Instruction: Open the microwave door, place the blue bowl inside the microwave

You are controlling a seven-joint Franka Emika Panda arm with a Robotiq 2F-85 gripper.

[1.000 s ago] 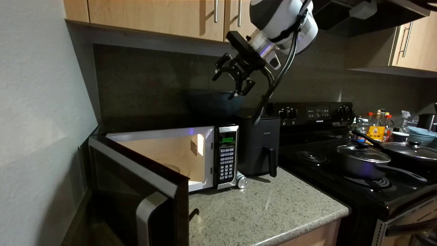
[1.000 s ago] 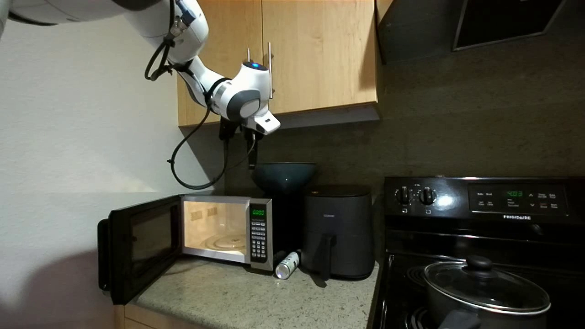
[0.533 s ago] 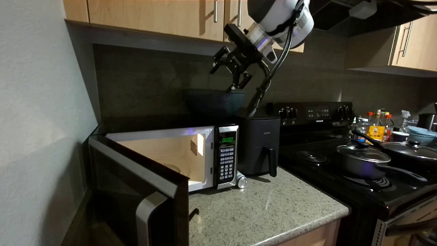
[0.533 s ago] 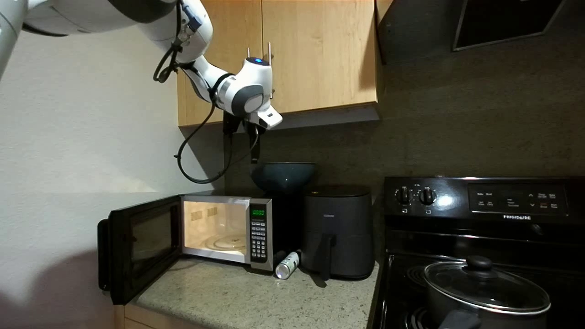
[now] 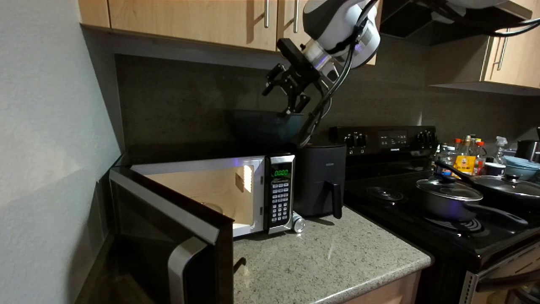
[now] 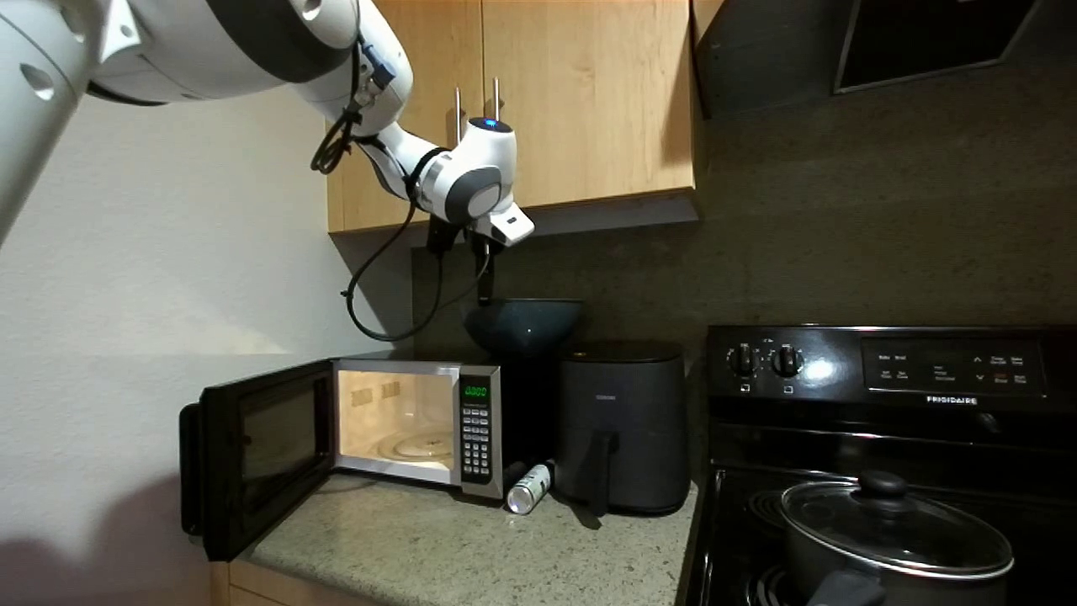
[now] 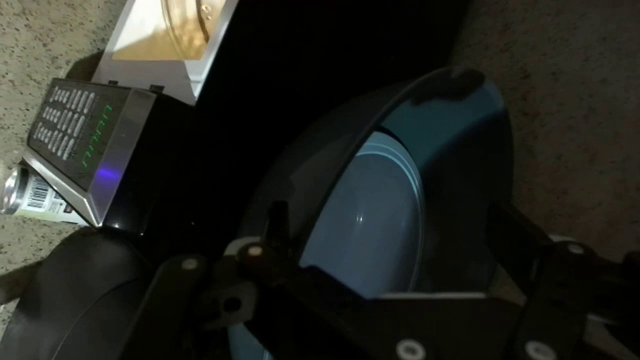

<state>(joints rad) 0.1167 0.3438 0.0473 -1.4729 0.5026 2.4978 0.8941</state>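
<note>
Your fingers (image 7: 520,235) are spread wide, just by the blue bowl (image 6: 526,328).
The microwave door (image 6: 273,446) stands open, and the bowl is outside the microwave (image 6: 478,425).

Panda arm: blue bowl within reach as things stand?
Probably yes: the open gripper hangs close above the blue bowl, and the wrist view shows nothing blocking the way between them. Whether they touch, I can't tell.

Silver-fronted microwave (image 6: 476,429), lit inside, microwave door (image 6: 278,454) wide open, dark blue bowl (image 6: 526,328) upright on top
</note>
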